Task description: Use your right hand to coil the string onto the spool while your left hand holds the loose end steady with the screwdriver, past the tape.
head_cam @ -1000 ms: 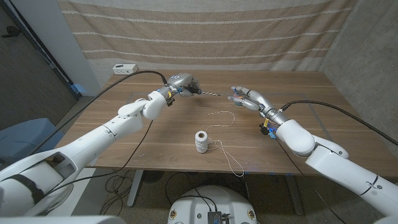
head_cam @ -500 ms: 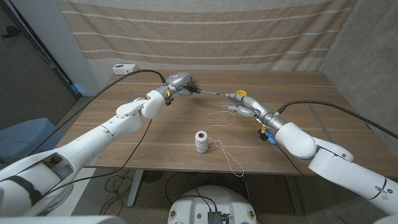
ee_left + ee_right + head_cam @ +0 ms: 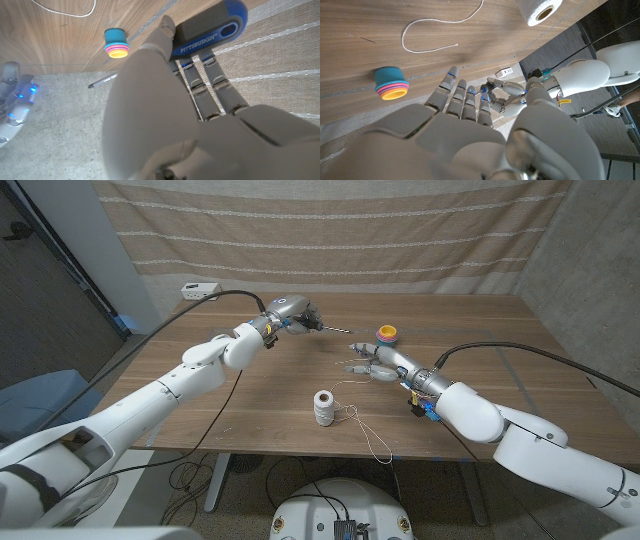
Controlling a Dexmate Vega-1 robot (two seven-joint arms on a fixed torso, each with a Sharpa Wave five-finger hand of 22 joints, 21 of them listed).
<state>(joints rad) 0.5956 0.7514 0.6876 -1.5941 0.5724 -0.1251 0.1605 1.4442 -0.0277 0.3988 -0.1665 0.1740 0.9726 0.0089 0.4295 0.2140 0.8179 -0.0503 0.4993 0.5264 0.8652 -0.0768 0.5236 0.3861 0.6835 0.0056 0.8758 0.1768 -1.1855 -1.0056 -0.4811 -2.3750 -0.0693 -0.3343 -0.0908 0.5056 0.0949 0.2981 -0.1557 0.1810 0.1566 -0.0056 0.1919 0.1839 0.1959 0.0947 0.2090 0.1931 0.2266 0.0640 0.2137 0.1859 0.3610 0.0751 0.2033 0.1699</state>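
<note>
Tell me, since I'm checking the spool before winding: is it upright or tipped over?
Upright. The spool stands on its end on the table, its core hole facing up, with loose string trailing beside it.

Left robot hand [image 3: 296, 316] clenched; right robot hand [image 3: 372, 364] open, fingers extended.

Wooden table [image 3: 250, 395] w/ spool [image 3: 323, 408], loose string [image 3: 362, 423], stacked coloured rings [image 3: 386, 335], white box [image 3: 198, 290].

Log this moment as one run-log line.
left hand: grips blue-handled screwdriver above table | right hand: empty, fingers apart, near loose end of white string | white string spool: upright, untouched
</note>
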